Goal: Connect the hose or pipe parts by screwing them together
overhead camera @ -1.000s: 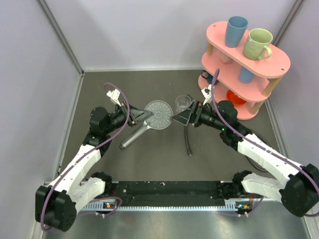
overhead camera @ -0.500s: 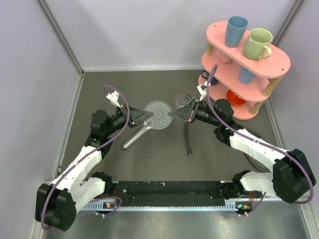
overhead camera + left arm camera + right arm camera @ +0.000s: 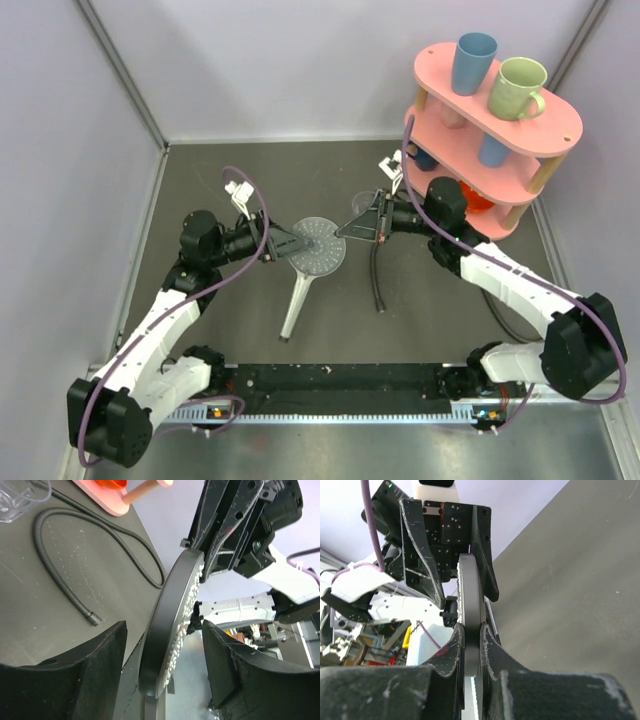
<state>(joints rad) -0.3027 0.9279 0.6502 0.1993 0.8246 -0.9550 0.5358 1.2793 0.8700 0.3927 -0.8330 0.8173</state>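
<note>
Above the tabletop [image 3: 250, 180], our worry is the hand shower [image 3: 318, 243]. Only the right gripper [image 3: 348, 229] has it, fingers [image 3: 445, 660] clamped tight on the disc rim, and the long handle pointing toward the near edge could lever it loose or swing it. The hose [image 3: 378, 285] lies unheld on the tabletop just beside it, so its end may wander during threading. Both arms reach inward from opposite sides, elbows out. The left gripper [image 3: 288, 245] straddles the disc, fingers [image 3: 95, 655] parted, gripping nothing.

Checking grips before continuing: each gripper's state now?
Left gripper: open, jaws either side of the hand shower disc.
Right gripper: shut on the hand shower rim.
</note>
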